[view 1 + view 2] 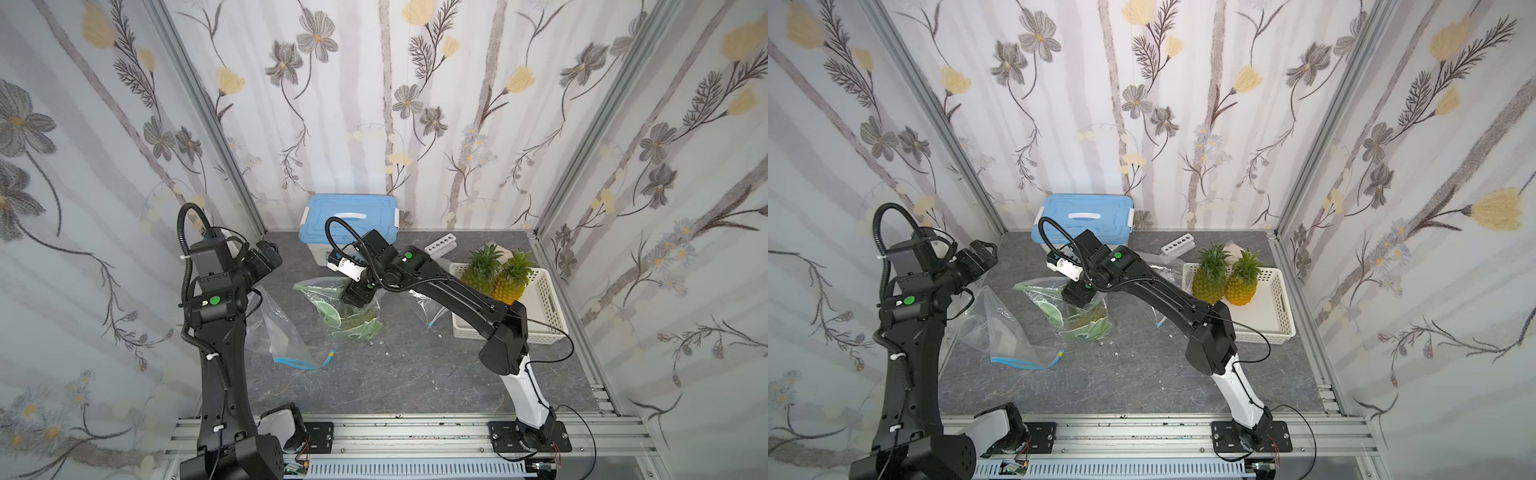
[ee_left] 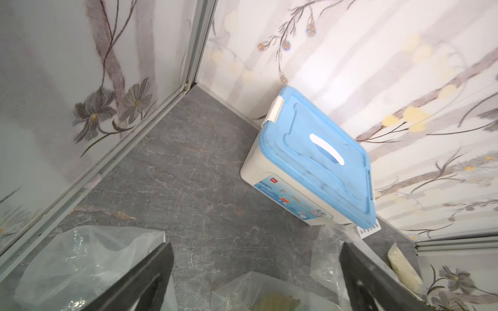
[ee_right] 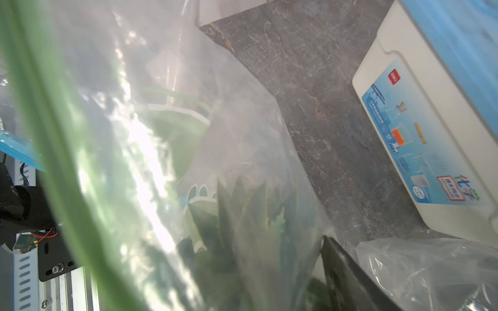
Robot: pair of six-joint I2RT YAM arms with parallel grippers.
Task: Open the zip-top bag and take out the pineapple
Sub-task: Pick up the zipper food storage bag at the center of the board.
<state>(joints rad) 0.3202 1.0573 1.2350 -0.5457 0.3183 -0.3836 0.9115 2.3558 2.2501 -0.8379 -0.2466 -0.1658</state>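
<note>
The zip-top bag (image 1: 320, 291) (image 1: 1038, 291), clear with a green print, stands mid-table with its mouth up. The pineapple (image 1: 361, 318) (image 1: 1088, 318) lies inside it. My right gripper (image 1: 356, 296) (image 3: 246, 258) points down into the bag's mouth and is open. The pineapple's crown leaves (image 3: 242, 210) show between its jaws through the film. Only one of its fingers (image 3: 345, 269) shows; the film hides the other. My left gripper (image 1: 266, 259) (image 2: 256, 245) hangs raised to the left of the bag, wide open, with nothing in it.
An empty clear bag (image 1: 286, 332) with a blue zip lies front left, and another clear bag (image 1: 428, 307) lies under the right arm. A white basket (image 1: 544, 307) at the right holds two pineapples (image 1: 482, 270). At the back stand a blue-lidded box (image 1: 351, 220) and a white rack (image 1: 440, 245).
</note>
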